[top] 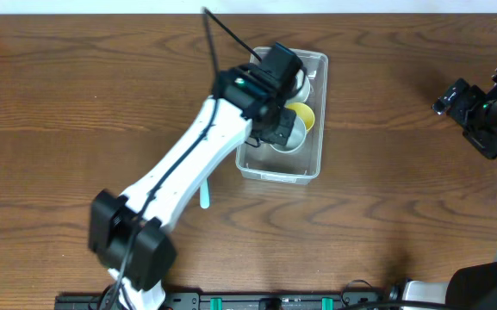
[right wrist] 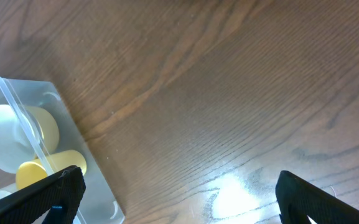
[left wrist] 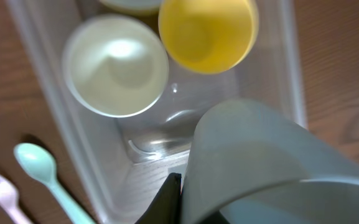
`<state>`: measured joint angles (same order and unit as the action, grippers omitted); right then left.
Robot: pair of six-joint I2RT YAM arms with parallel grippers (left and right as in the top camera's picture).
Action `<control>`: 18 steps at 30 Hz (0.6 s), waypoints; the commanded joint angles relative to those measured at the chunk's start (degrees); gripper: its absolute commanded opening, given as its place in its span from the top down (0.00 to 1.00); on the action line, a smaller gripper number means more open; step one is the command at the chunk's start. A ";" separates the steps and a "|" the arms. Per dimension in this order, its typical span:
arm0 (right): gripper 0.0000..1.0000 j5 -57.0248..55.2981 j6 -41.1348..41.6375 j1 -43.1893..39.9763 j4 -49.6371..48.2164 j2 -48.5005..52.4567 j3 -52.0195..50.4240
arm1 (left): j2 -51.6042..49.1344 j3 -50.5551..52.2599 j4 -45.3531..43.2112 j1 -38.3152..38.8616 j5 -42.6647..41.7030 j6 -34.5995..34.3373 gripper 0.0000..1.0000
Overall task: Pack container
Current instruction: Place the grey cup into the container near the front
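Note:
The clear plastic container point(top: 313, 169) stands at the table's middle back. It holds a white cup point(left wrist: 116, 65) and a yellow cup point(left wrist: 207, 31). My left gripper point(top: 281, 127) hangs over the container's near half. It is shut on the wall of a grey cup point(left wrist: 260, 155), which fills the lower right of the left wrist view, and one black finger point(left wrist: 170, 200) presses on the cup's side. My right gripper point(top: 469, 108) is open and empty at the far right, well away from the container point(right wrist: 73, 134).
A teal spoon point(left wrist: 42, 171) and a pink fork point(left wrist: 2, 196) lie on the wood just outside the container's left wall. The spoon also shows under the left arm in the overhead view point(top: 205, 196). Bare wood lies under the right gripper point(right wrist: 179, 199).

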<state>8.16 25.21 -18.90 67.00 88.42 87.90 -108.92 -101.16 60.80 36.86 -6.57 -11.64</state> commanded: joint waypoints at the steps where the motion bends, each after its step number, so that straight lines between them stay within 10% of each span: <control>1: 0.01 0.22 0.02 -0.22 0.09 -0.13 -0.04 | -4.37 0.39 -0.42 0.04 2.14 -1.33 0.94; 13: 0.01 0.22 0.02 -0.22 0.09 -0.13 -0.04 | -11.37 0.39 -4.59 -0.02 6.36 -1.53 0.93; 18: 0.01 0.22 0.02 -0.22 0.09 -0.13 -0.04 | -11.41 0.42 -4.37 -0.02 6.16 -2.45 0.75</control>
<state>8.16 25.21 -18.90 67.02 88.42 87.90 -119.52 -100.71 56.34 36.97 -1.21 -12.93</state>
